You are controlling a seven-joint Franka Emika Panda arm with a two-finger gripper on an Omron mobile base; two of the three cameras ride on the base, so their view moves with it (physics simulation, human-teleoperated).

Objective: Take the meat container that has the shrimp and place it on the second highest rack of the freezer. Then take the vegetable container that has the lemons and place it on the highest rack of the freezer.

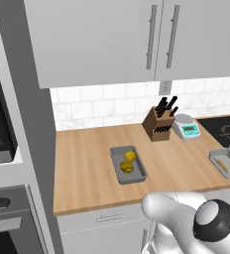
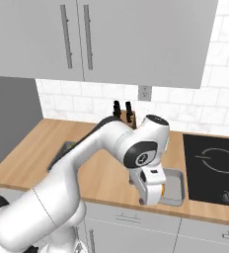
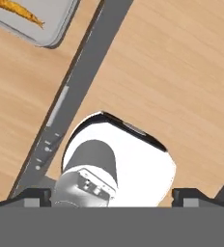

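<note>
One arm bent low, tool (image 3: 111, 195) spread wide

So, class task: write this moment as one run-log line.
tool: open, holding nothing | grey tray with orange shrimp: on wooden counter | grey tray with yellow lemons: on counter | neither tray lifted yet

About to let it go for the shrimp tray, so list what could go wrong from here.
1. The shrimp tray sits close to the counter's front edge; a nudge might tip it off.
2. The hand, open, hangs beside the tray's corner, not over it, so closing now would likely miss.
3. The lemon tray is a similar grey tray; it could be mistaken for the first pick.
</note>
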